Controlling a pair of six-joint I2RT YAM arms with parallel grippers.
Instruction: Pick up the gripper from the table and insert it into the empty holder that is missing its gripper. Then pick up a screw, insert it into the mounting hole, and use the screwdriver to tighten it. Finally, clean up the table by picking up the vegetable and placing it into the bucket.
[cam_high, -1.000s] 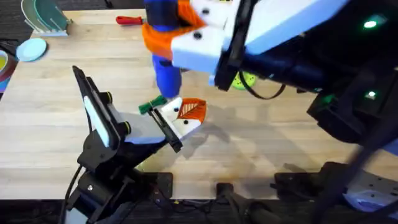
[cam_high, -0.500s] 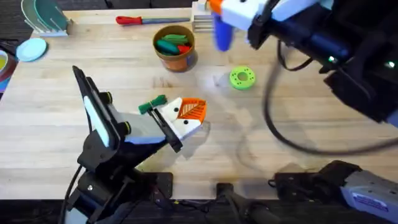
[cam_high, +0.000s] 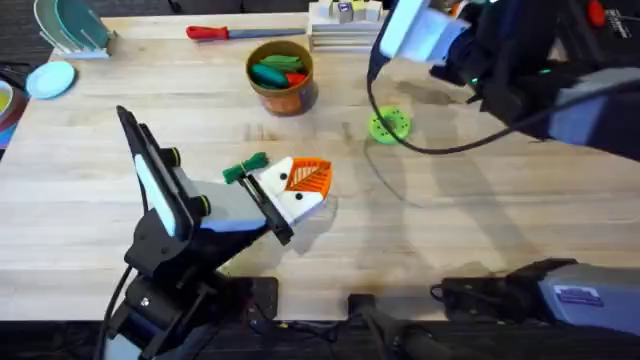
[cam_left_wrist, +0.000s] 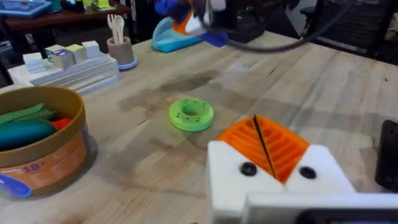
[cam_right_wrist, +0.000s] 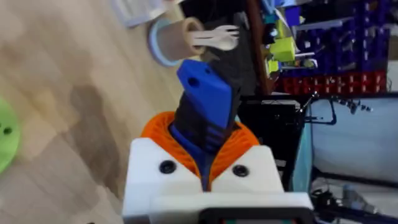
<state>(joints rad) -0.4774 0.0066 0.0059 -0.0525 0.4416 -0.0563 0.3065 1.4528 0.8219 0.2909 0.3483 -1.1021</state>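
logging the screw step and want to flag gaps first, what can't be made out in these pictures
- Blue pen-shaped power screwdriver: its tip is hidden in the right wrist view behind the right gripper clamping it.
- Round tan-and-orange bucket: cut off by the left wrist view's edge.
- Small blocks on the pale rack: too small overhead to tell whether a holder is empty or a screw is seated.

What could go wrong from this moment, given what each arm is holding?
The right gripper grips the blue screwdriver around the middle; it may tilt or slip while carried above the table. The left gripper is shut on a thin dark piece; it could drop. The bucket stands close to the green disc.
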